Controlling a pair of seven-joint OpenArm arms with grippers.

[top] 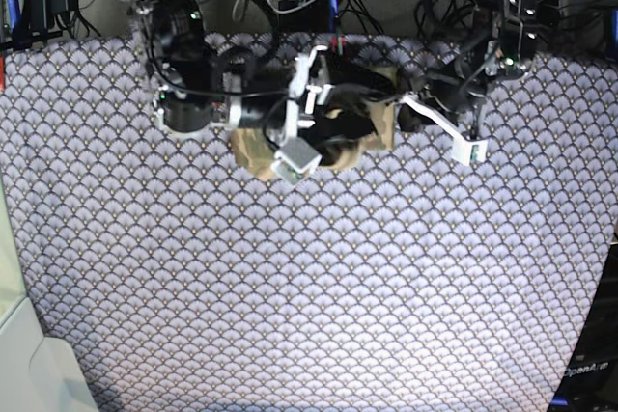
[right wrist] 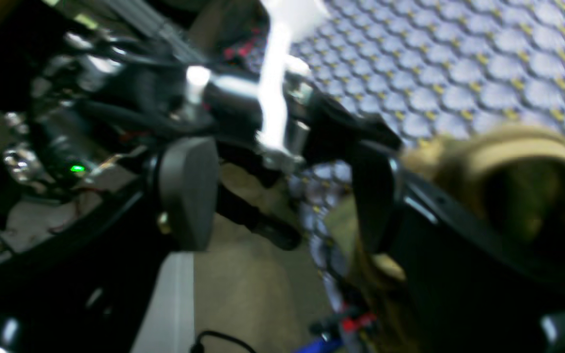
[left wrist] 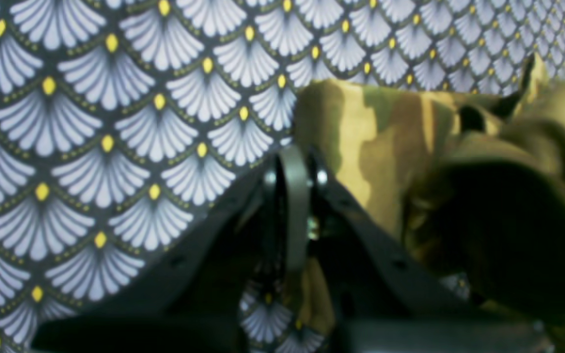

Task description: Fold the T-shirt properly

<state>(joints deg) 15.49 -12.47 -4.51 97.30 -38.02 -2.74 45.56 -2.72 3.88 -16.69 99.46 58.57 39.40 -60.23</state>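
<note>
Our left gripper [left wrist: 290,196] is shut beside the T-shirt [top: 253,150], bunched between both arms. Our right gripper [right wrist: 282,196] gapes released, cloth beside one finger, so it sits nearer.

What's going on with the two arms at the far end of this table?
Both arms are working a camouflage T-shirt, bunched at the far edge of the patterned tablecloth. The left gripper is shut beside the cloth; whether it pinches any is unclear. The right gripper stands open by the shirt. The fold is not finished.
</note>
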